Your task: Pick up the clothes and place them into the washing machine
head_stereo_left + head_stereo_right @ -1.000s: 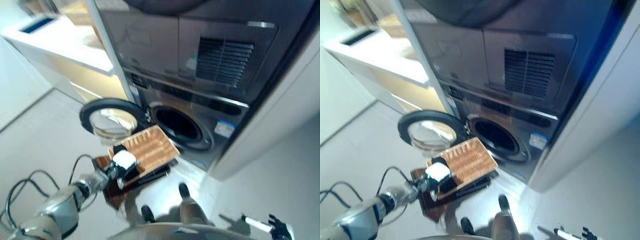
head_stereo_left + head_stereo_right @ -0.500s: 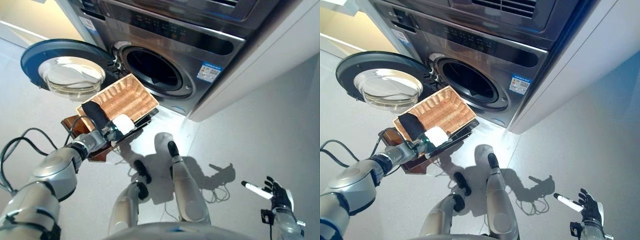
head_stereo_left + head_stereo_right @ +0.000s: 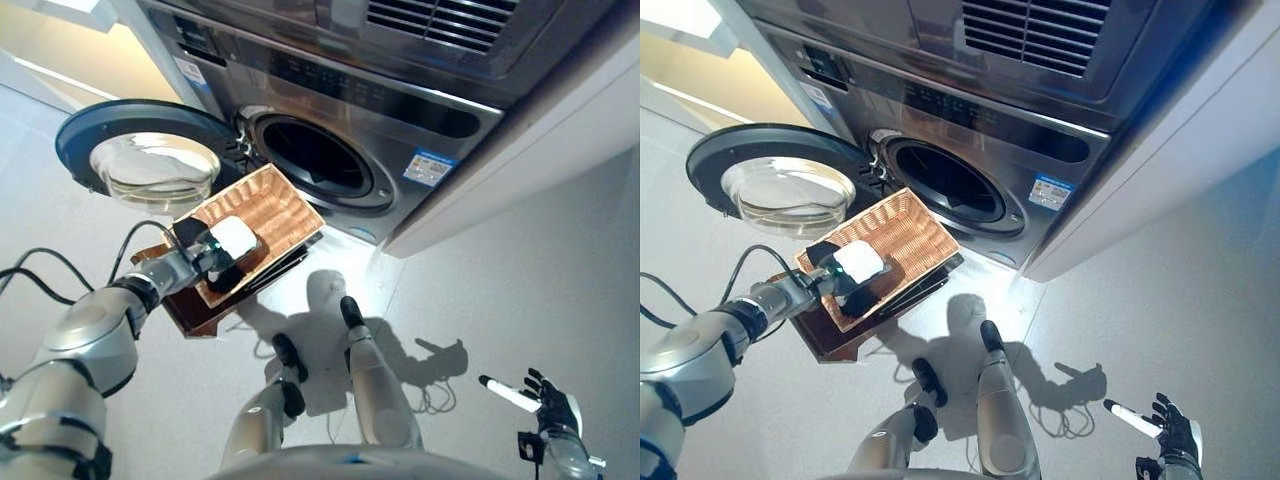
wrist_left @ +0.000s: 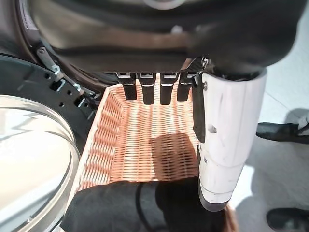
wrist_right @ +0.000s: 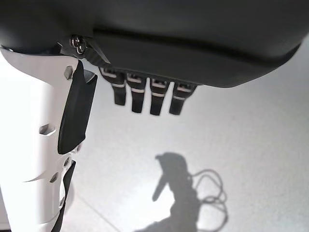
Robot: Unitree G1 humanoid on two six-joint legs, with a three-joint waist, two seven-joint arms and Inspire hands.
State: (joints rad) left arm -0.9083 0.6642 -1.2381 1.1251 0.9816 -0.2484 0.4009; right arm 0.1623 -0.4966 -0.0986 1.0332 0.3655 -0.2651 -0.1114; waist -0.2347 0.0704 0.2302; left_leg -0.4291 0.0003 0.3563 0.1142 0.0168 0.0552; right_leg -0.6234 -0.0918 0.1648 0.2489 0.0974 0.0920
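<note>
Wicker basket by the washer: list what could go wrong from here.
1. The dark garment lies at the basket's near end, under the left hand, whose open fingers reach past it, so a grasp may close on wicker.
2. The basket sits tilted on a dark brown stand; pressing down could tip it.
3. The open door stands close beside the basket; the arm could strike it swinging towards the drum.

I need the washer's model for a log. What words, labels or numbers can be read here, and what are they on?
No text here can be read.
Blue and white sticker on the washing machine, right of the drum opening: print too small.
Control panel markings above the drum opening: too faint.
Small label at the washing machine's upper left corner: too small.
</note>
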